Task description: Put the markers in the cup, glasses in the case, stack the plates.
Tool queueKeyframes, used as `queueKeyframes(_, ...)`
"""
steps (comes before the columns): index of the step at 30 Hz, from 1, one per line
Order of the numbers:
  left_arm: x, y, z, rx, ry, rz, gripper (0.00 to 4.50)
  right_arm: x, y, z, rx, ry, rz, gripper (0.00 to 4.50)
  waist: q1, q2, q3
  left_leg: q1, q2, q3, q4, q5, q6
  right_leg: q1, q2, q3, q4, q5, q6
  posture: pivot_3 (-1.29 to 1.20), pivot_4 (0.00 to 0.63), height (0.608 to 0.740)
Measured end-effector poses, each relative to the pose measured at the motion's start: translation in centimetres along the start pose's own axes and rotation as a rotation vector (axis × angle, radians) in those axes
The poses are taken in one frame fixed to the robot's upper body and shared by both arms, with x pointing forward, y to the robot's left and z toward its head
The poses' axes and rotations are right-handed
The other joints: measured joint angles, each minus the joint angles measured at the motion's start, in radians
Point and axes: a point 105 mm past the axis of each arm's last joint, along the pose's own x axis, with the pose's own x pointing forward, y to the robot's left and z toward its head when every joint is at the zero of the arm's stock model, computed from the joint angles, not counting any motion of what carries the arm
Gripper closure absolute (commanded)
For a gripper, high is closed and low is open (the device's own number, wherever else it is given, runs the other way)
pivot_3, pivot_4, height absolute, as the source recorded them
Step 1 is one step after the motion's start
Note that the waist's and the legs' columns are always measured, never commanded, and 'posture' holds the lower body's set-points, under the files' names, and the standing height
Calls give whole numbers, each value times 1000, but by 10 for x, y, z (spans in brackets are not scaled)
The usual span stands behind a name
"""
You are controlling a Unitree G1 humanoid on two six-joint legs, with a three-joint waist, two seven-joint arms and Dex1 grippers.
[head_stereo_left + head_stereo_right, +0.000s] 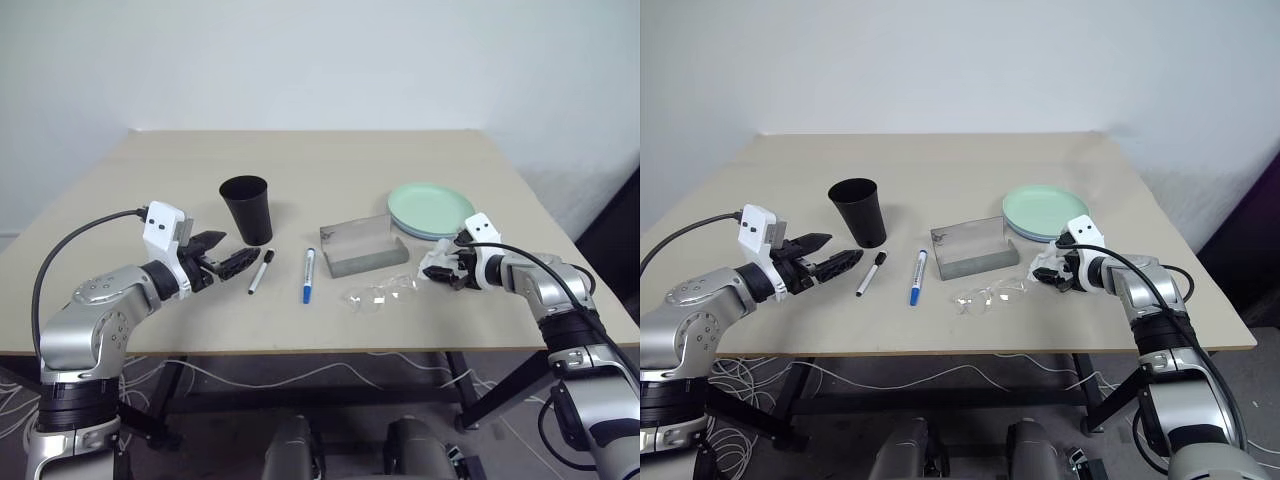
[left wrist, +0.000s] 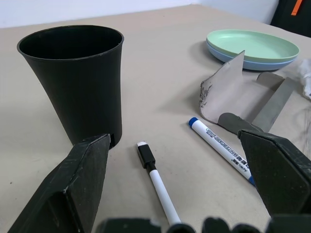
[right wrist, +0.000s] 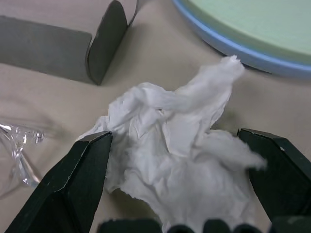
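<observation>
Your right gripper (image 3: 177, 187) is hovering right over the crumpled white tissue (image 3: 180, 160), fingers spread wide on either side of it and closing on it. Just beside that tissue, toward the table's front edge, the clear glasses (image 1: 375, 296) are lying flat on the tan table (image 1: 300, 170), untouched. Beyond the tissue, the grey case (image 1: 362, 247) is sitting open, its lid standing up, and nothing is showing inside it. Behind your right gripper, the plates are already sitting stacked: the mint green plate (image 1: 430, 207) is resting on the light blue plate (image 2: 243, 63), whose rim is peeking out underneath.

Over on the other side, your left gripper (image 1: 222, 254) is hanging just above the table with its fingers apart and empty, pointing toward the pens. You're looking at the black-capped marker (image 1: 260, 271) lying nearest it, and the blue-capped marker (image 1: 309, 275) lying a little further along, between that pen and the case. Both markers are lying on the table, apart from each other. Standing upright just behind the black-capped marker, the black cup (image 1: 246, 208) is sitting near your left gripper.
</observation>
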Motion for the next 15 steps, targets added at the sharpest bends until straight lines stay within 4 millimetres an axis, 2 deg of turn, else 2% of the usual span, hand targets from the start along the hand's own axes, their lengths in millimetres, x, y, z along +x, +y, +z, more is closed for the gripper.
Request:
queueKeyframes(3,0,0,0,0,0,0,0,0,0,0,-11,-2,-1,1210,0,0,0,0,0,0,0,0,0,0,0,0,0,0,0,0,0,639)
queueKeyframes(12,0,0,0,0,0,0,0,-2,-2,1,-22,-7,-3,4365,0,0,0,0,0,0,0,0,0,0,0,0,0,0,0,0,0,639)
queueKeyframes(15,0,0,0,0,-1,1,0,-2,-1,4,-23,-11,11,4471,0,0,0,0,0,0,0,0,0,0,0,0,0,0,0,0,0,639)
